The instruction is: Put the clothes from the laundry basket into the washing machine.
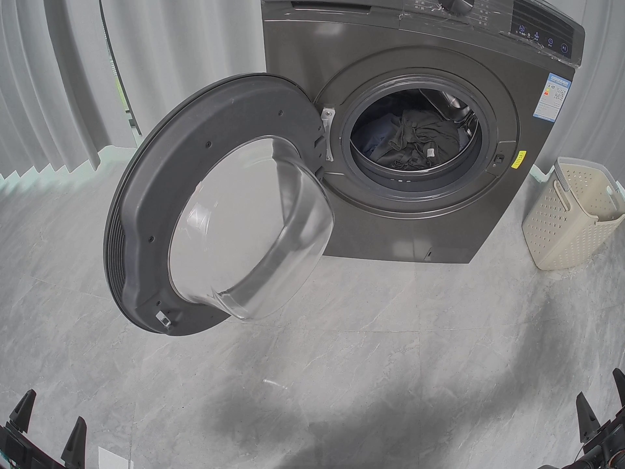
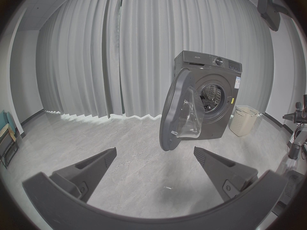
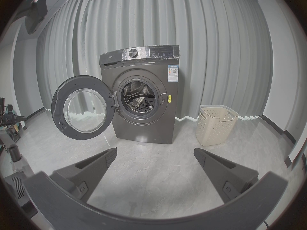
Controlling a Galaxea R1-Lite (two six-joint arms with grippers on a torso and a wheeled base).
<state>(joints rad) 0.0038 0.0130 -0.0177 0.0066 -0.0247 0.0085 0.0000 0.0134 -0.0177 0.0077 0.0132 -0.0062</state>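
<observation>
The grey washing machine (image 1: 416,53) stands ahead with its round door (image 1: 215,203) swung wide open to the left. Dark clothes (image 1: 410,139) lie inside the drum; they show in the right wrist view too (image 3: 142,101). A cream laundry basket (image 1: 576,213) stands on the floor to the right of the machine (image 3: 215,123). My left gripper (image 1: 49,428) is low at the near left, open and holding nothing (image 2: 155,152). My right gripper (image 1: 602,398) is low at the near right, open as well, nothing between its fingers (image 3: 155,152).
Pale curtains (image 1: 65,66) hang behind the machine. Grey tiled floor (image 1: 364,372) stretches between me and the machine. The open door juts out over the floor on the left. A chair (image 2: 8,141) stands far off by the side wall.
</observation>
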